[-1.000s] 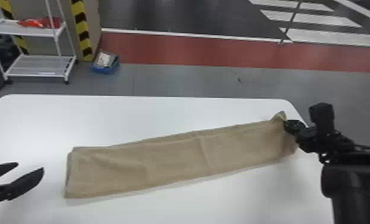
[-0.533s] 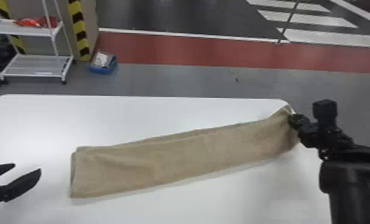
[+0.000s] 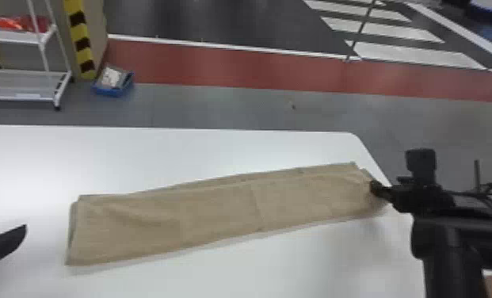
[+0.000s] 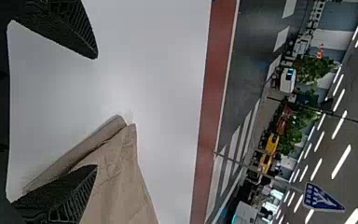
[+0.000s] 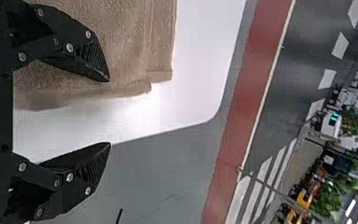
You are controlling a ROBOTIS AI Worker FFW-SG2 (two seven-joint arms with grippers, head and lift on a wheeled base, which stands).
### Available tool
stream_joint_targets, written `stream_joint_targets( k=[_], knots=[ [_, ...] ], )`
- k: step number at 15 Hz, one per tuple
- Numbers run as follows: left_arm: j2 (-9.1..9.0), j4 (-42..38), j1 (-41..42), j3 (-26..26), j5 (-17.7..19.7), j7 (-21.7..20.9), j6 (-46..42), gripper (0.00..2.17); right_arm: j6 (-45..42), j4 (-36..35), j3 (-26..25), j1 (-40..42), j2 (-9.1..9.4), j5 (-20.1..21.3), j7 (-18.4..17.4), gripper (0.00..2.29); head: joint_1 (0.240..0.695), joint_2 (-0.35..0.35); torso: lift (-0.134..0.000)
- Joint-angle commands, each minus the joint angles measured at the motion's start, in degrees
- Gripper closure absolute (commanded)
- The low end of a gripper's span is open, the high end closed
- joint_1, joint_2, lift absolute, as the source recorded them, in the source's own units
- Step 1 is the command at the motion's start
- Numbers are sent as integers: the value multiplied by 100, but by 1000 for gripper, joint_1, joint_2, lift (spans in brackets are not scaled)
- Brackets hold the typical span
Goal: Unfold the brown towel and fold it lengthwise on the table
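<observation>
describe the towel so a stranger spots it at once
Find the big white table. Across it slants the towel, a long, folded brown strip. It is flat cloth, unlike the black left gripper and right gripper near its ends.

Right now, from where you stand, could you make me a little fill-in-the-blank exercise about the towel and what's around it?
The towel lies on a white ____. The right fingers are not shut but ____. The towel's left end lies nearer the robot than its ____ end. The floor strip beyond is coloured ____.

Missing words: table; open; right; red.
</observation>
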Motion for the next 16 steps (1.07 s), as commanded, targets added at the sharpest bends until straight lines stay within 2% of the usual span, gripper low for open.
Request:
stream_joint_targets(
  k=[1, 3, 9, 12, 16],
  knots=[
    [-6, -37, -16, -22, 105, 5, 24, 29, -32, -878, -290, 483, 32, -797, 2, 49, 695, -252, -109],
    [-23, -64, -34, -66, 96, -21, 147, 26, -103, -1309, -439, 755, 68, -1114, 2, 56, 695, -277, -109],
    [-50, -143, -104, -760, -265, -12, 709, 140, -138, -1397, -624, 1037, 76, -1193, 2, 70, 695, -350, -109],
    [-58, -292, -78, -997, -282, -12, 903, 147, -156, -1370, -615, 1063, 85, -1202, 2, 73, 695, -350, -109],
    [-94, -81, -386, -1534, -642, 366, 903, 147, -156, -1353, -580, 1063, 85, -1228, 2, 73, 695, -350, -109]
  ],
)
